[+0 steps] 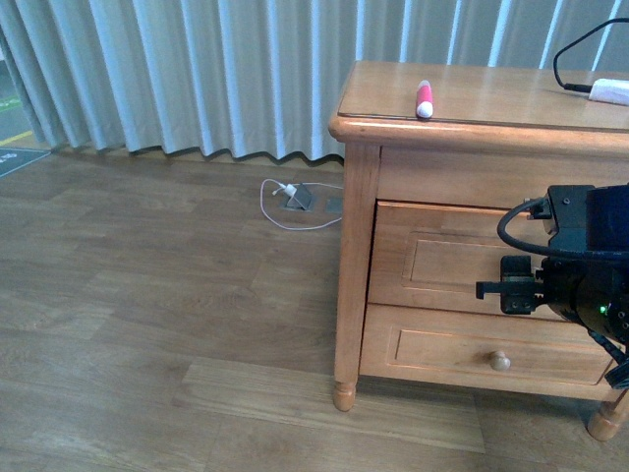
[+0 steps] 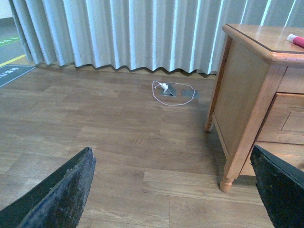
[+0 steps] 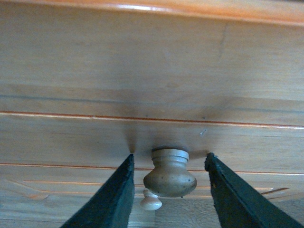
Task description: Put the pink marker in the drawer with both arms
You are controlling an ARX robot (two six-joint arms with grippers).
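Straddling the drawer (image 1: 442, 258) knob (image 3: 169, 178) with the right hand (image 3: 169, 156).
The right hand's fingers (image 3: 114, 194) are moderately spread, one on each side of the knob, with a gap showing on both sides and their tips close to the drawer front. The left hand (image 2: 171, 152) hangs wide over the floor (image 2: 118, 142), holding nothing. The marker (image 1: 425, 99) lies on the cabinet (image 1: 491, 93) top, near its front edge and toward the left corner.

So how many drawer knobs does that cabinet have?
2. The upper knob sits between the open fingers of the right claw, on the upper drawer. The lower knob is on the lower drawer beneath. The cabinet runs past the picture's edge, so more may be hidden.
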